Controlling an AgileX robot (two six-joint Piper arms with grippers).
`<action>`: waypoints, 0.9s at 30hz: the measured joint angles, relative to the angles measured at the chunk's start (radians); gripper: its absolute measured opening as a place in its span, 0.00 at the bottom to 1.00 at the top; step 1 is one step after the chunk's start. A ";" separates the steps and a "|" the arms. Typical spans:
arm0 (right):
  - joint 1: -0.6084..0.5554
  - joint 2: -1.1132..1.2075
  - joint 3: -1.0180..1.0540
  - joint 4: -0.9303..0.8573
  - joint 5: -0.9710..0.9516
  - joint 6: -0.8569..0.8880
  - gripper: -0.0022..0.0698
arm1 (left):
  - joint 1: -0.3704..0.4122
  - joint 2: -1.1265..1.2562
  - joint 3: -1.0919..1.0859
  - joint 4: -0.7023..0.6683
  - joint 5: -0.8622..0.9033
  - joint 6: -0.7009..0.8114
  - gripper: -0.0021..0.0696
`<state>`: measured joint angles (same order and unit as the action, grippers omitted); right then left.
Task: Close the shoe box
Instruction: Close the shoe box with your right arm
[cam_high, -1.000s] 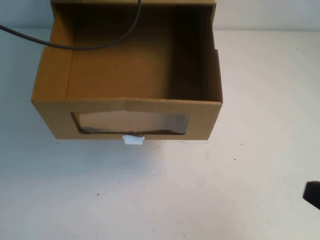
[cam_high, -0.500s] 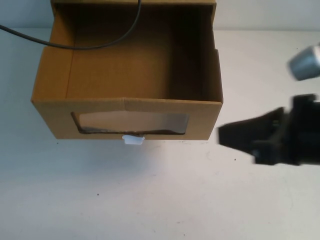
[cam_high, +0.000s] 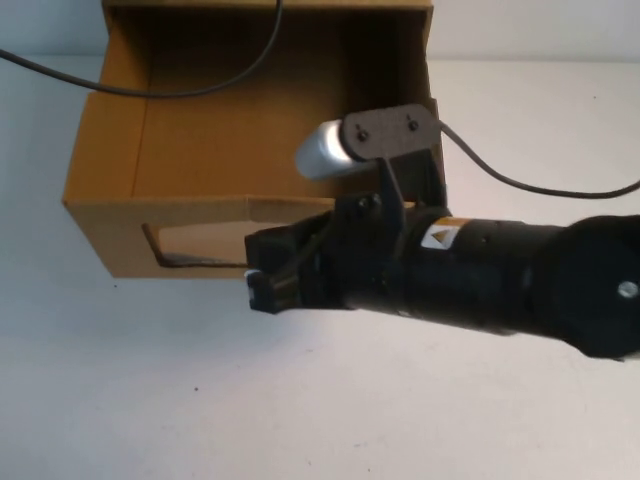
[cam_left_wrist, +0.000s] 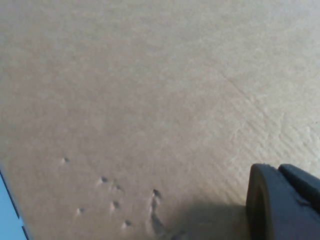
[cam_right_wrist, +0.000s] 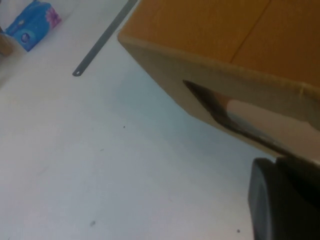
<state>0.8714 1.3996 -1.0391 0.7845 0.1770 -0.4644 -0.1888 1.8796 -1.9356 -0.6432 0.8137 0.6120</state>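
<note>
From above you see the shoe box (cam_high: 200, 170) pulled open at the table's (cam_high: 120, 400) far side, the right gripper (cam_high: 262, 283) at its front panel over the window — whether its fingers are spread I cannot tell. The right wrist view adds a blue packet (cam_right_wrist: 34, 24) far off; the left gripper (cam_left_wrist: 285, 202) shows only against bare cardboard.

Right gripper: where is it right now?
High view: right gripper is at the shoe box front panel, by the window's lower edge; left gripper faces cardboard.

Robot lab test bench

A bare white table (cam_high: 420, 400) with scuff specks, black cables (cam_high: 520, 185) trailing over it, a blue tissue pack (cam_right_wrist: 34, 25) near its far edge, and a metal strip (cam_right_wrist: 102, 37).
</note>
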 joint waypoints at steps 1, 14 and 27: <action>0.000 0.015 -0.011 0.000 -0.007 0.000 0.01 | 0.000 0.000 0.000 0.000 0.000 0.000 0.03; -0.065 0.115 -0.112 -0.002 -0.067 0.000 0.01 | 0.000 0.000 0.000 -0.011 0.000 0.000 0.03; -0.170 0.233 -0.291 -0.004 -0.082 0.000 0.01 | 0.000 0.000 0.000 -0.014 0.003 0.000 0.03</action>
<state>0.7012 1.6323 -1.3297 0.7804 0.0951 -0.4644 -0.1888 1.8796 -1.9356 -0.6569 0.8167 0.6120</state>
